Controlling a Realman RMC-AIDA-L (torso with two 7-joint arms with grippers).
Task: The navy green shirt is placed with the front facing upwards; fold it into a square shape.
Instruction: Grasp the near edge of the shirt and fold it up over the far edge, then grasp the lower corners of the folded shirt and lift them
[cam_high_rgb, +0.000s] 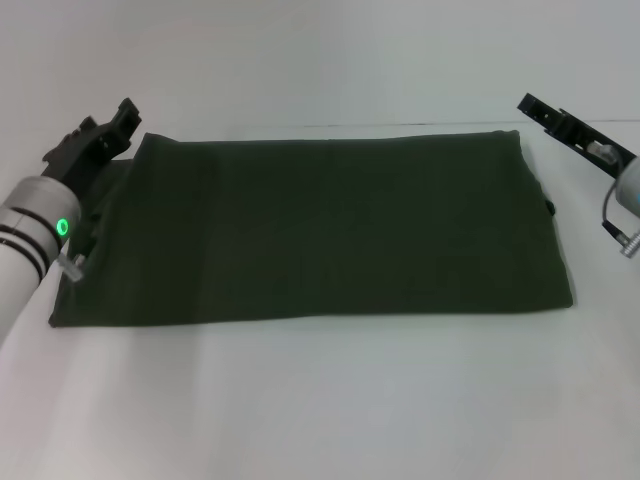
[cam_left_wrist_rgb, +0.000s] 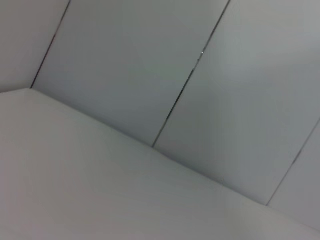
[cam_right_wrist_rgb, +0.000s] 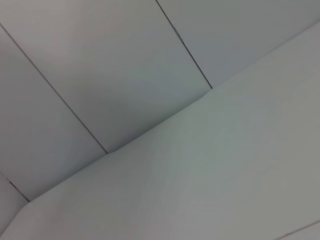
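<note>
Lying flat across the middle of the white worktop (cam_high_rgb: 330, 400), the navy green shirt (cam_high_rgb: 320, 230) already reads as a long dark rectangle, wider than deep, with no lettering or collar showing in the head view. By my judgement it still needs one fold across its length to become a square.

At the shirt's far left corner sits the left pincer (cam_high_rgb: 100, 140), just over or beside the cloth edge; it holds no fabric, but whether its fingers are parted or closed I cannot tell. Off the shirt's far right corner the right pincer (cam_high_rgb: 550, 115) is raised and apart from the cloth; its opening I cannot tell either. Both wrist views show only pale worktop and wall panels, no cloth and no fingers.

To do the remaining fold well, each short-side corner should be pinched cleanly through all layers, lifted together so the edge stays straight, carried over until it meets the opposite short edge, and laid down without dragging the lower layers. Uneven lift would skew the square.

No containers are visible anywhere on the worktop.
</note>
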